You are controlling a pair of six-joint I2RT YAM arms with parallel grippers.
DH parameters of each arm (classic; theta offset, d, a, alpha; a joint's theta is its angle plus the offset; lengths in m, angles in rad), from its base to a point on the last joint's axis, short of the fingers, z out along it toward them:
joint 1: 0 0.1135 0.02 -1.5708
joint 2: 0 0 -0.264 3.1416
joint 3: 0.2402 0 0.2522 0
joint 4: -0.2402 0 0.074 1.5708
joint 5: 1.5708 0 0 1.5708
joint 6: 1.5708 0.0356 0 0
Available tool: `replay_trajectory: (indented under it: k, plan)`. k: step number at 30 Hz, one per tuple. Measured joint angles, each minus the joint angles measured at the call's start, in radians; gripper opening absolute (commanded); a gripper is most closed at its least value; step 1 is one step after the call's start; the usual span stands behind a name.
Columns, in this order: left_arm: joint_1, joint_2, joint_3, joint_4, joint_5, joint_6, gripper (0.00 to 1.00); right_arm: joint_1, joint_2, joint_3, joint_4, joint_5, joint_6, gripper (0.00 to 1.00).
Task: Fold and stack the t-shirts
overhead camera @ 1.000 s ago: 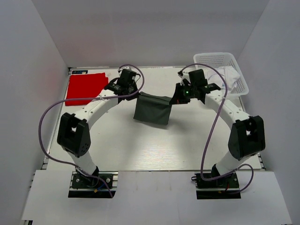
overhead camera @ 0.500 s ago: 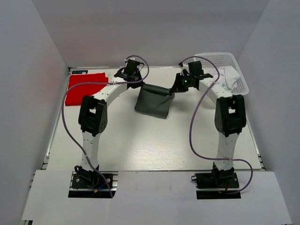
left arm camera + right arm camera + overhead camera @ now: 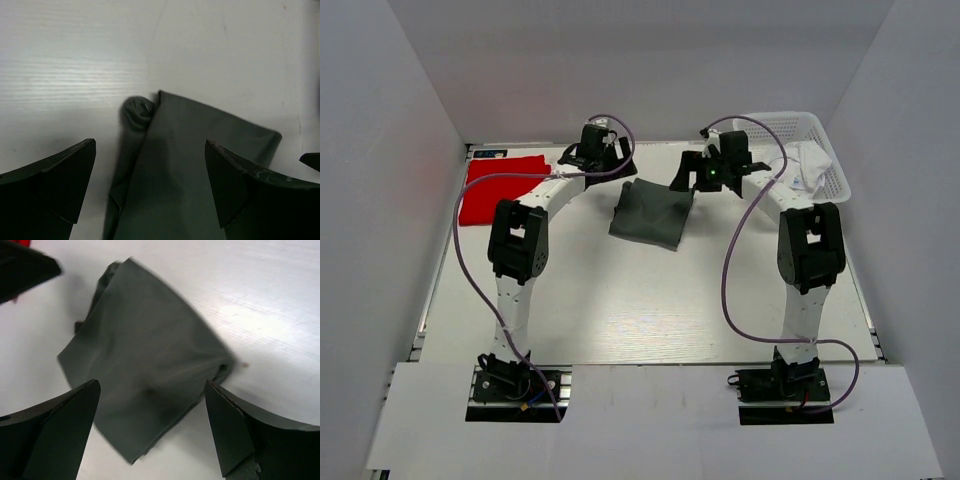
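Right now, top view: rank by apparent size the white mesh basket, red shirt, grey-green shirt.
1. white plastic mesh basket
2. bright red t-shirt
3. dark grey-green t-shirt
Basket and red look close; both partly hidden.

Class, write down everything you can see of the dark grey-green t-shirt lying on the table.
The dark grey-green t-shirt is soft, matte cloth folded into a rough four-sided packet. Its top layer is mostly smooth, with a small bunched roll poking out at one corner. It lies flat and slightly skewed on the white table, at its far middle. The left gripper and right gripper stand open above it; neither appears to touch it.
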State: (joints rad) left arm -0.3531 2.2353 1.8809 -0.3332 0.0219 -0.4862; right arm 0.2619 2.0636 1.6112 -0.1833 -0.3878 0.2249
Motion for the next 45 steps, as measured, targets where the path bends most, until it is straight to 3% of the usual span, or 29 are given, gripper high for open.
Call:
replay_trajectory:
  k: [5,14,17,21,27,31,34,41,45]
  plan:
    - [-0.029,-0.051,-0.132,0.04,0.121,0.003,1.0,0.059,-0.109,-0.167,0.08,-0.043,0.016,0.9]
    - [-0.039,-0.135,-0.442,0.181,0.32,-0.093,1.0,0.125,-0.119,-0.398,0.245,-0.133,0.09,0.9]
    - [-0.039,-0.226,-0.598,0.239,0.338,-0.107,1.0,0.158,-0.13,-0.5,0.31,-0.13,0.095,0.9]
    - [-0.054,-0.414,-0.833,0.226,0.338,-0.119,1.0,0.2,-0.261,-0.666,0.361,-0.122,0.108,0.9]
    - [-0.104,-0.657,-1.034,0.098,0.281,-0.12,1.0,0.312,-0.47,-0.86,0.311,-0.106,0.111,0.9]
    - [-0.115,-0.766,-1.03,0.034,0.166,-0.114,1.0,0.341,-0.589,-0.882,0.267,-0.072,0.109,0.9]
    - [-0.114,-0.766,-0.961,0.007,0.077,-0.103,1.0,0.338,-0.64,-0.871,0.261,0.029,0.116,0.9]
    - [-0.113,-0.544,-0.721,-0.008,-0.011,-0.059,0.78,0.32,-0.571,-0.76,0.219,0.383,0.164,0.9]
    - [-0.113,-0.409,-0.64,-0.034,-0.02,-0.044,0.73,0.307,-0.505,-0.689,0.192,0.5,0.188,0.86]
